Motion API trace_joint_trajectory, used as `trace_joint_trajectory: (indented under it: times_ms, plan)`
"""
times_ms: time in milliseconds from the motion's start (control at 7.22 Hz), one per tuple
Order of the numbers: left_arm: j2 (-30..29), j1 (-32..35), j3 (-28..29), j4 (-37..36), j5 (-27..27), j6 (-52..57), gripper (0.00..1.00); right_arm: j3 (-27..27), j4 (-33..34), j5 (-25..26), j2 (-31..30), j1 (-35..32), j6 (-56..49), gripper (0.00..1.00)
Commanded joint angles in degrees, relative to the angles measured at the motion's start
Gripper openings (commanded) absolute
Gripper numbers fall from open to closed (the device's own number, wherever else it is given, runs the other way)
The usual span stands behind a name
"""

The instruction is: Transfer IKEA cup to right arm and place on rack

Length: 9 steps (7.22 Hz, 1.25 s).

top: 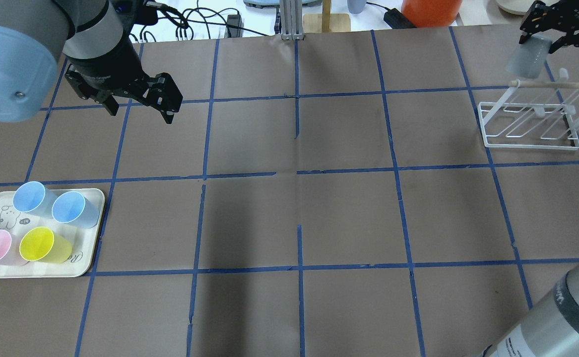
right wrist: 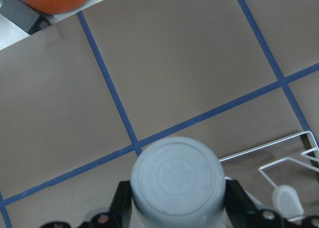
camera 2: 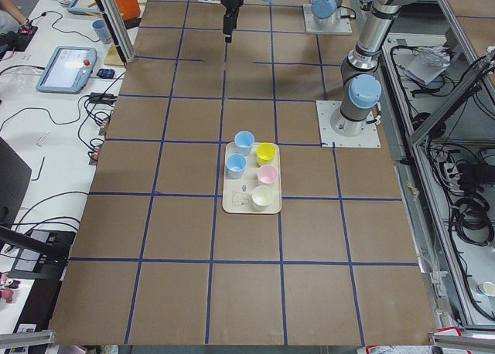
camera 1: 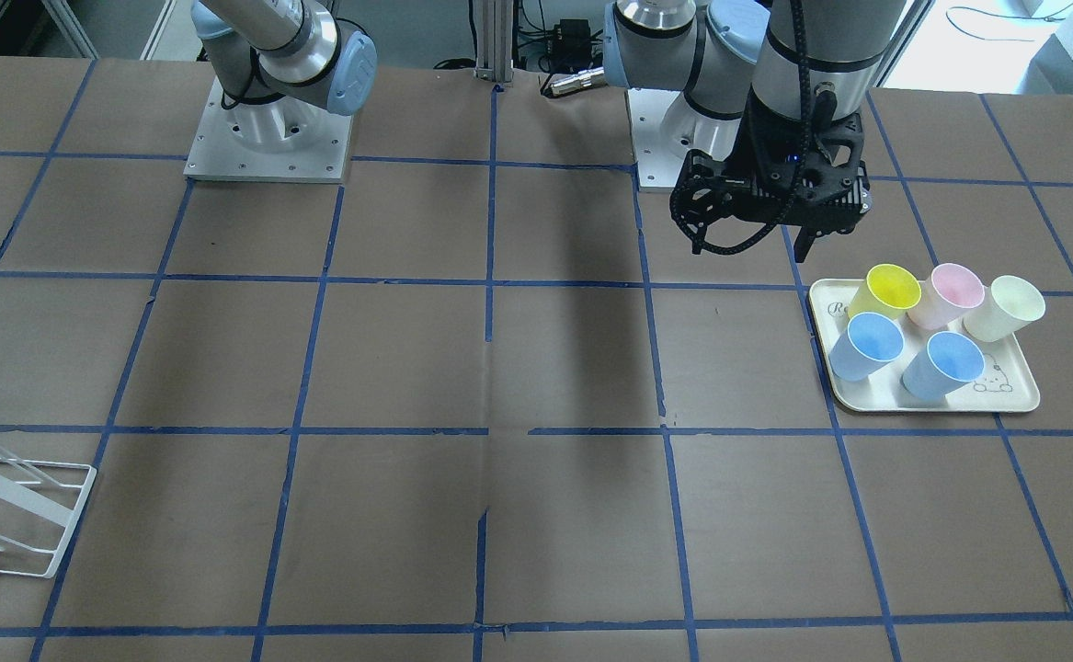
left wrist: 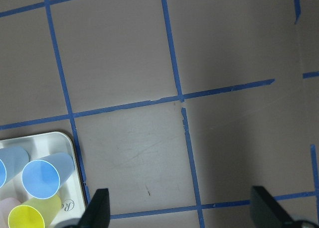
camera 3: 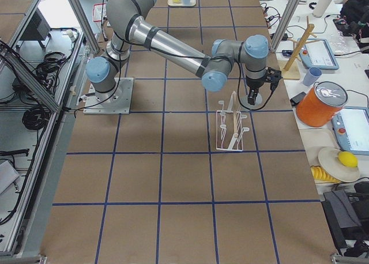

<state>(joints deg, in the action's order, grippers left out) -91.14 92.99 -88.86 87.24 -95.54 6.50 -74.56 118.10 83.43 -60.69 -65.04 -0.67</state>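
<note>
Right end effector (top: 541,43) clamped around IKEA cup (top: 527,59), base jutting beyond it, beside rack (top: 530,145), left end effector (top: 140,114) spread wide

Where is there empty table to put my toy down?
The whole middle of the table is bare, from the tray of cups to the rack. The tray is crowded: five cups close together. By the rack it's busy too, where the right pincer holds a grey cup close by.
</note>
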Motion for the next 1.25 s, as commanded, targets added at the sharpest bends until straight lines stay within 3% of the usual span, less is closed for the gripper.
trace_joint_trajectory:
  times_ms: [0,139,277,693,831,1108]
  plan:
    - [0.0,0.0,0.0,-0.1,0.0,0.0,1.00,0.0,-0.5,0.1,0.0,0.0,0.4,0.33]
    - [0.0,0.0,0.0,0.0,0.0,0.0,1.00,-0.1,-0.6,0.2,0.0,0.0,0.6,0.37]
    - [0.0,0.0,0.0,0.0,0.0,0.0,1.00,-0.1,-0.4,0.2,0.0,0.0,0.3,0.26]
    - [0.0,0.0,0.0,-0.1,0.0,0.0,1.00,-1.3,-0.4,0.2,0.0,0.0,0.4,0.61]
    - [0.0,0.0,0.0,0.0,0.0,0.0,1.00,-1.4,-0.4,0.2,0.0,0.0,0.5,1.00]
    - [0.0,0.0,0.0,0.0,0.0,0.0,1.00,-0.2,-4.3,0.2,-0.6,0.0,0.5,1.00]
